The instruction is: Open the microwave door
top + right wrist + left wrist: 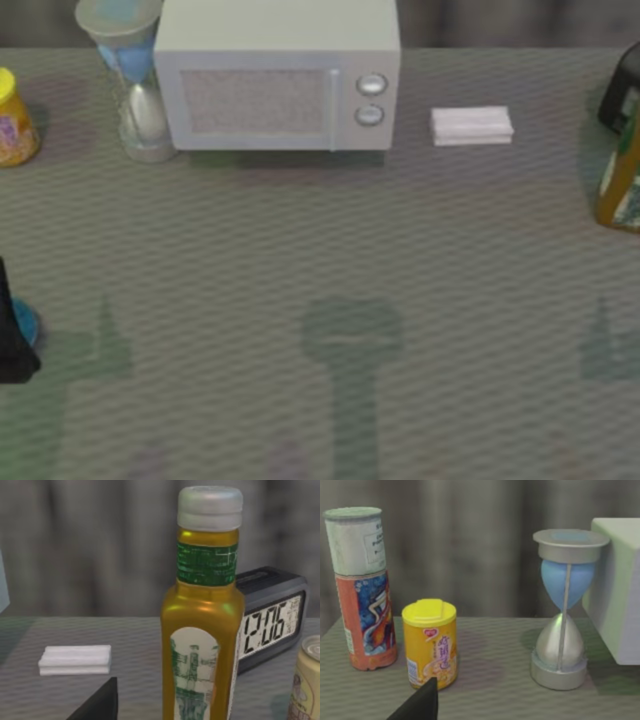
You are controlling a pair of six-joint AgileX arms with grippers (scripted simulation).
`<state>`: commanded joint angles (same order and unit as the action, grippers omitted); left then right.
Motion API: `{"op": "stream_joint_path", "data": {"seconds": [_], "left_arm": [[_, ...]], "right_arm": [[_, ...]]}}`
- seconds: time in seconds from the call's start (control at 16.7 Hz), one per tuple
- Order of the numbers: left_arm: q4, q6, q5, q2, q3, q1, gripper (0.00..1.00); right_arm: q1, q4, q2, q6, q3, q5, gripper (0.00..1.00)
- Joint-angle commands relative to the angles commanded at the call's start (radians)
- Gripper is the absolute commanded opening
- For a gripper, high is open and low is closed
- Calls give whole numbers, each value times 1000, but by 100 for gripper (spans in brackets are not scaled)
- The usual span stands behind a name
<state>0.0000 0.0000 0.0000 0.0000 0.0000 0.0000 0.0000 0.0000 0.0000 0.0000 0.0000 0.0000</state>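
the clock [270,622] reads 12:06 in dark digits; writing on the other labels is too blurred to read. one microwave [277,72] stands at the far edge of the table [320,300], left of centre, its microwave door [255,102] shut flush, two silver knobs [371,85] to its right. one hourglass [563,610] stands just beside its left, blue in the upper bulb, grey below. one yellow-lidded tub [430,642] and one tall canister [362,587] stand farther left. right of the microwave lies one white block [471,125]; one capped bottle [205,625] of amber liquid and perhaps one can [307,680] stand at the right edge. whether either arm's jaws are released or clenched cannot be told.
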Motion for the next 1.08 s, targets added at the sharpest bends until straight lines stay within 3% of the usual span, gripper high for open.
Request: {"op": "stream_joint_path", "data": {"seconds": [0.24,0.48,1.08], "left_arm": [[-12,-7,-1,21,25,-8,100],[-90,-46,-15,157,183,-53,100],[-525,-237,-109,925,1010,-273,100]], "right_arm": [[0,0,0,0,0,0,100],[0,0,0,0,0,0,100],[0,0,0,0,0,0,100]]}}
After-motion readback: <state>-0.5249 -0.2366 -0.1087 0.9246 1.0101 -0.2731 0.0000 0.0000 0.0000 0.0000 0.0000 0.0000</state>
